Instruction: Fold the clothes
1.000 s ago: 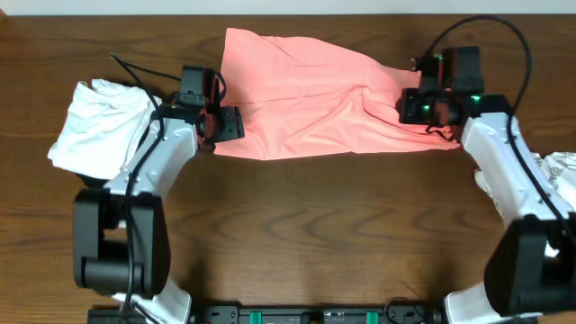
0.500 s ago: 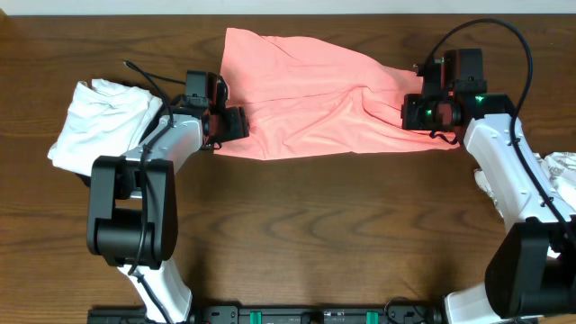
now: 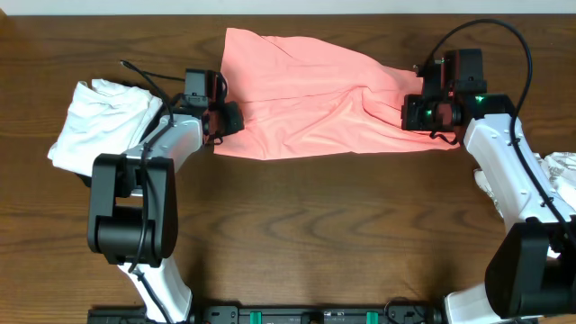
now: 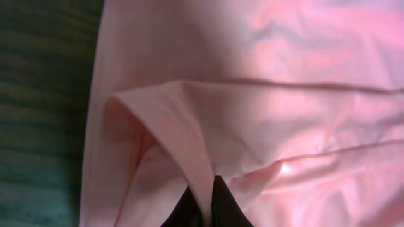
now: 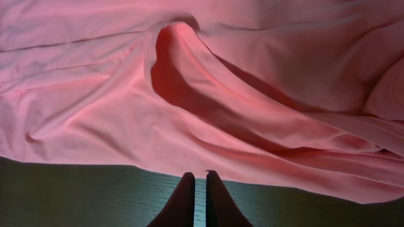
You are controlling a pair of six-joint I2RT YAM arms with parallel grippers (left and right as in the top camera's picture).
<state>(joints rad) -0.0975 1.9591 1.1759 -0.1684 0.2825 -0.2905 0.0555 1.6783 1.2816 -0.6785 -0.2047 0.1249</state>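
Left fingers (image 4: 225, 207) clamped on clothes (image 4: 271, 94), right fingers (image 5: 182, 203) pressed together

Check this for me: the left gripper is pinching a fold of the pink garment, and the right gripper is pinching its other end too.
Not quite. The left gripper does pinch a fold of the pink garment, but the right gripper holds nothing. The right wrist view shows its fingers closed over the bare table, just short of the garment's edge.

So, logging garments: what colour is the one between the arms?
Plain salmon pink garment; clearest overhead.
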